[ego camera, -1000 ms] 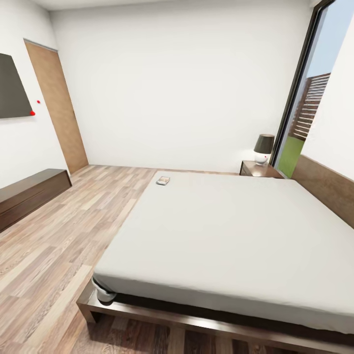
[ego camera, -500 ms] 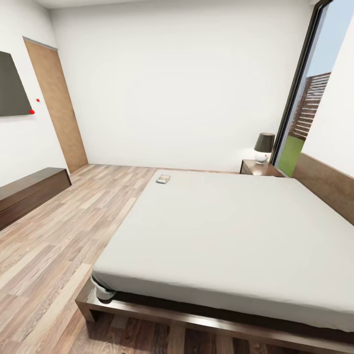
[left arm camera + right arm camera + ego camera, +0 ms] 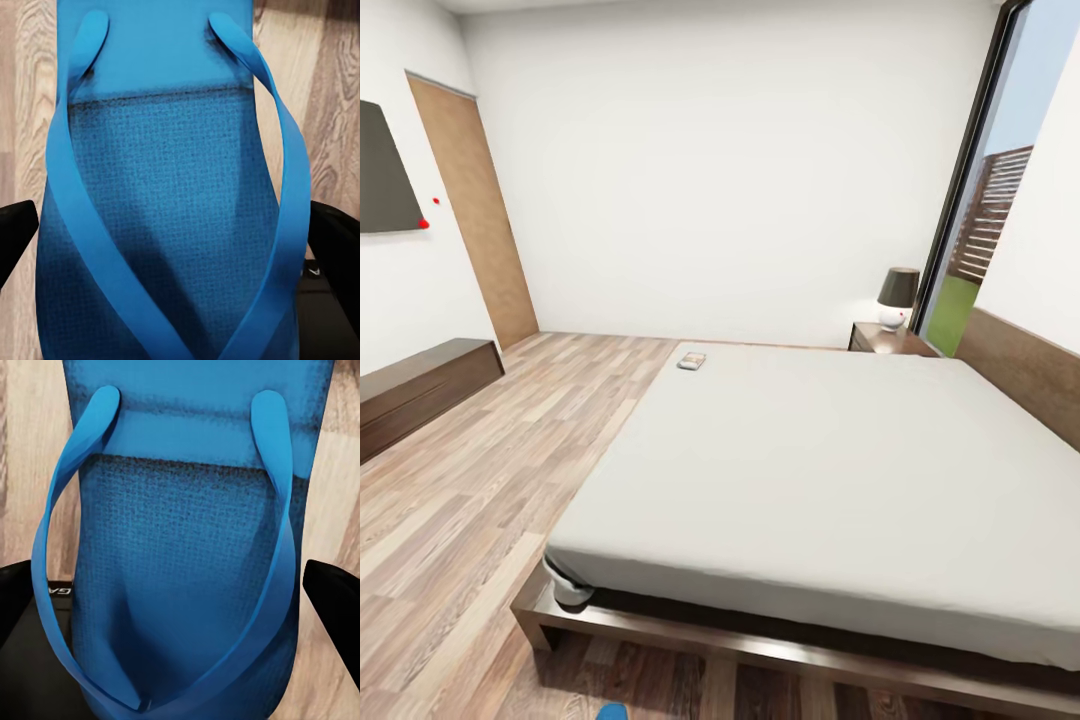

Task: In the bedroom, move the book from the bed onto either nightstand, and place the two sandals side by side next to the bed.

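The bed (image 3: 810,470), a white mattress on a dark wooden frame, takes up the right half of the head view. The book (image 3: 692,361) lies on its far left corner. A dark nightstand (image 3: 880,342) stands beyond the bed's far side, by the window. In the left wrist view a blue sandal (image 3: 172,172) sits between the black fingers (image 3: 15,236) of my left gripper (image 3: 176,247), over the wood floor. My right gripper (image 3: 176,600) grips a second blue sandal (image 3: 187,510) the same way. A blue sandal tip (image 3: 612,712) shows at the bottom edge of the head view.
A lamp (image 3: 897,298) stands on the nightstand. A long dark TV cabinet (image 3: 420,385) runs along the left wall under a wall screen (image 3: 382,170), with a wooden door (image 3: 475,220) beyond. Open plank floor (image 3: 510,450) lies left of the bed. A low headboard (image 3: 1025,375) is at right.
The head view has shifted slightly, so the room sits a little higher in the picture. A blue sandal tip has come into view at the bottom edge.
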